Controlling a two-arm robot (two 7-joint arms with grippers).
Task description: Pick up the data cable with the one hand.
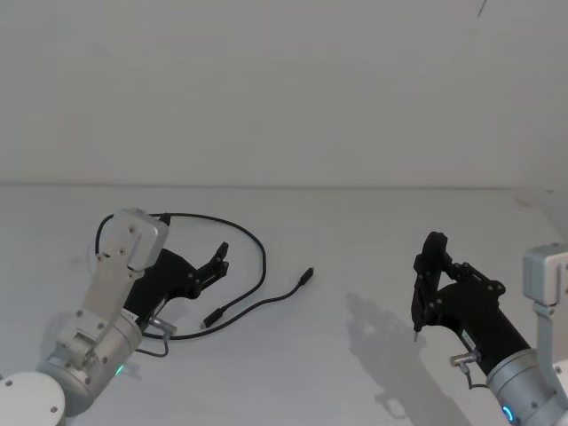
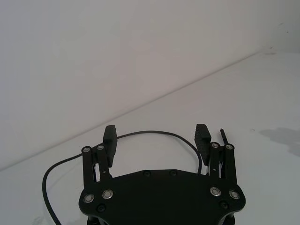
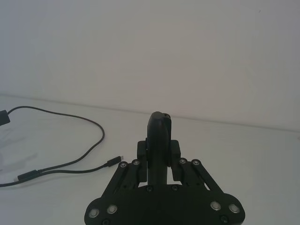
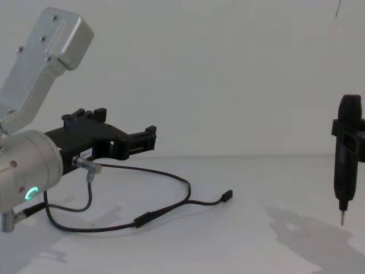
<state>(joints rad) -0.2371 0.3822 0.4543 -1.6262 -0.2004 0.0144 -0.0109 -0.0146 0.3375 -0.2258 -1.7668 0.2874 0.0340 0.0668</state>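
**Head view:** The left gripper [image 1: 219,259] is hovering over the left side of the white table [image 1: 373,222]. Its two fingers are spread wide and gripping nothing. The data cable [image 1: 263,257] is lying on the tabletop and curling in a loop around the front of that gripper. Past the plug on one end, the other end is running out to a small plug [image 1: 307,276] nearer the table's middle. The right gripper [image 1: 421,297] is hanging well apart on the right, pointing a slim black piece [image 1: 417,321] down toward the surface.

**Left wrist view:** The left gripper [image 2: 156,140] is showing both pads far apart with bare table between them. The data cable [image 2: 140,132] is arching across just beyond the fingertips, not caught by either pad.

**Right wrist view:** The right gripper [image 3: 159,151] is holding its jaws drawn in tight against the slim black piece [image 3: 158,124], which is standing between them. Off to one side, the data cable [image 3: 101,136] is trailing over the table, with one plug [image 3: 112,162] lying nearest that gripper.

**Chest view:** The left gripper [image 4: 142,137] is reaching in from the left above the table, clear of the surface. A green ring [image 4: 29,193] is glowing on its silver wrist. The data cable [image 4: 171,174] is resting below it on the tabletop, with one plug [image 4: 145,218] toward the front and the other [image 4: 227,196] pointing right. At the right edge, the right gripper [image 4: 348,131] is keeping the slim black piece [image 4: 344,182] upright, with the brass tip hanging just above the table.
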